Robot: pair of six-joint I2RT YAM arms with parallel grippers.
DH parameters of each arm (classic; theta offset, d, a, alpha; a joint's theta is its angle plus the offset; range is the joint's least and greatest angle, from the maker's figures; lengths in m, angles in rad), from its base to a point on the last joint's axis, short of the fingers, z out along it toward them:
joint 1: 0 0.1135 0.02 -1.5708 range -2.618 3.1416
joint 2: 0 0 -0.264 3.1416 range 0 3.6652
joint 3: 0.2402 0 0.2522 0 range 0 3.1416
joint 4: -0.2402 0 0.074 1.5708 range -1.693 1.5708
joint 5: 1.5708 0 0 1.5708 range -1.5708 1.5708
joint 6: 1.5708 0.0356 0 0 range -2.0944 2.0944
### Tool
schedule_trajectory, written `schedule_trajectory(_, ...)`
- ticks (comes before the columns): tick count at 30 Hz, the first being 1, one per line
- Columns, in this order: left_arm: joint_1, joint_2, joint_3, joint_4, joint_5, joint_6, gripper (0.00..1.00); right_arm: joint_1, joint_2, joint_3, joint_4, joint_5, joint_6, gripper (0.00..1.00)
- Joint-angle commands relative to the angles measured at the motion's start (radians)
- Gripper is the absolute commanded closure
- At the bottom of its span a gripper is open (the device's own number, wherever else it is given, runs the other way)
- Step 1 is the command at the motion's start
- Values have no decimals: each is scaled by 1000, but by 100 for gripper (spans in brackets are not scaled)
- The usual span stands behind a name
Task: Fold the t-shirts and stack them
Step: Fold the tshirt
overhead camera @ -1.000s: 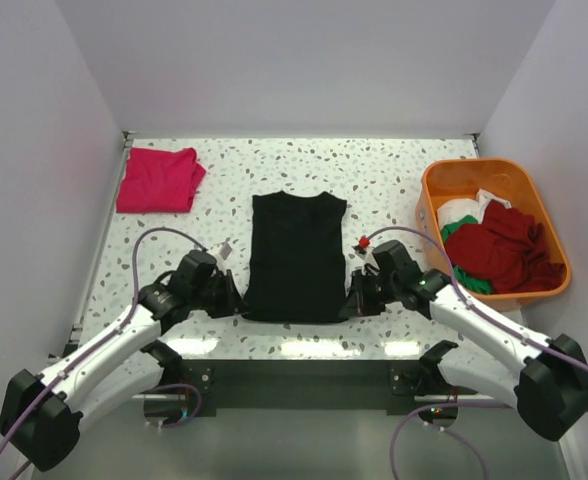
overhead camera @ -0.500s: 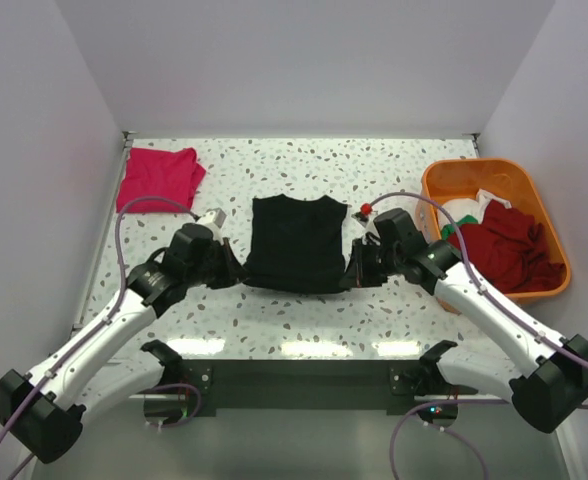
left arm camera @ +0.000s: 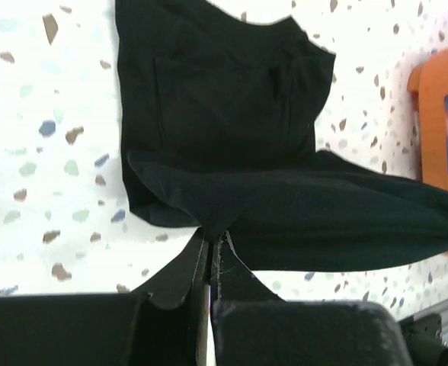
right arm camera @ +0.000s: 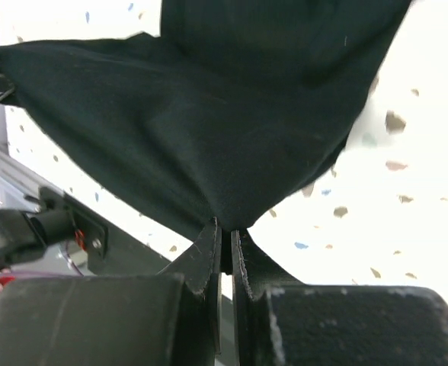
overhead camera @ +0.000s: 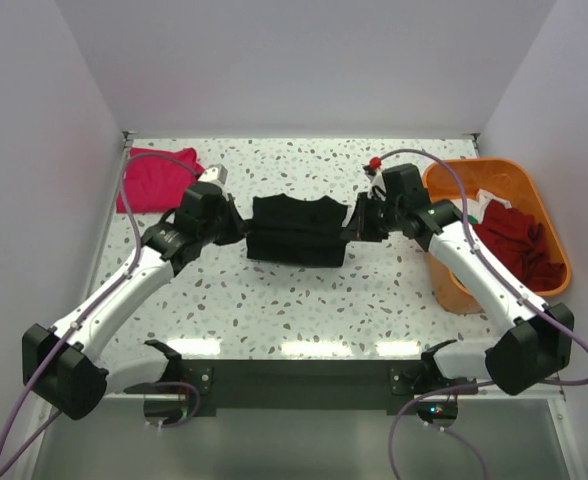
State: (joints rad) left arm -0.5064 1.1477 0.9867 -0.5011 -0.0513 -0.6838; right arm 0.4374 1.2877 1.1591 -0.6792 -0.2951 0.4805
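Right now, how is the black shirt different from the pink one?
The black shirt is in the middle of the table; the pink shirt lies at the far left corner. The black shirt is pinched at both sides by the left gripper and the right gripper, mid-fold; nothing grips the pink shirt, which lies folded flat. Both are plain cloth shirts on the same table.

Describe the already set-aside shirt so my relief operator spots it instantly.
On the speckled table, go to the far-left corner. The pink-red t-shirt lies there folded, alone. The black t-shirt is mid-table, and other shirts are heaped in the orange tub.
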Motion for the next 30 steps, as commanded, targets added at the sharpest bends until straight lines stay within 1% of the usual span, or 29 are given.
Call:
schedule_trajectory(1,61,36,64,125,5,46,100,-48,44,88,32,-64,-40,100)
schedule_trajectory(6,147,124,95,231,113,46,100,-120,163,165,55,-122,-57,100)
schedule_trajectory(7,163,138,102,249,142,44,100,-130,188,203,55,-143,-63,100)
schedule_trajectory(11,178,231,153,299,171,53,100,-166,303,286,67,-189,-72,100)
schedule_trajectory(14,193,355,206,334,176,66,100,-196,398,336,92,-208,-71,100)
schedule_trajectory(16,206,409,240,343,177,72,100,-210,445,384,101,-222,-69,100)
schedule_trajectory(17,209,434,275,343,166,72,100,-218,496,396,115,-231,-69,100)
schedule_trajectory(18,213,485,294,339,166,76,100,-230,521,412,131,-239,-71,100)
schedule_trajectory(20,223,538,346,338,168,79,100,-239,576,462,144,-240,-85,100)
schedule_trajectory(21,226,585,360,340,168,81,100,-249,631,479,150,-224,-79,100)
schedule_trajectory(23,230,659,407,342,172,79,100,-256,689,542,144,-219,-83,100)
schedule_trajectory(24,230,681,418,349,176,78,100,-256,749,560,142,-216,-88,100)
schedule_trajectory(25,232,701,429,355,182,78,100,-256,774,600,133,-198,-89,100)
schedule_trajectory(27,232,759,460,372,191,76,100,-255,833,623,141,-191,-94,100)
schedule_trajectory(30,230,833,509,366,194,78,100,-258,877,645,164,-164,-92,100)
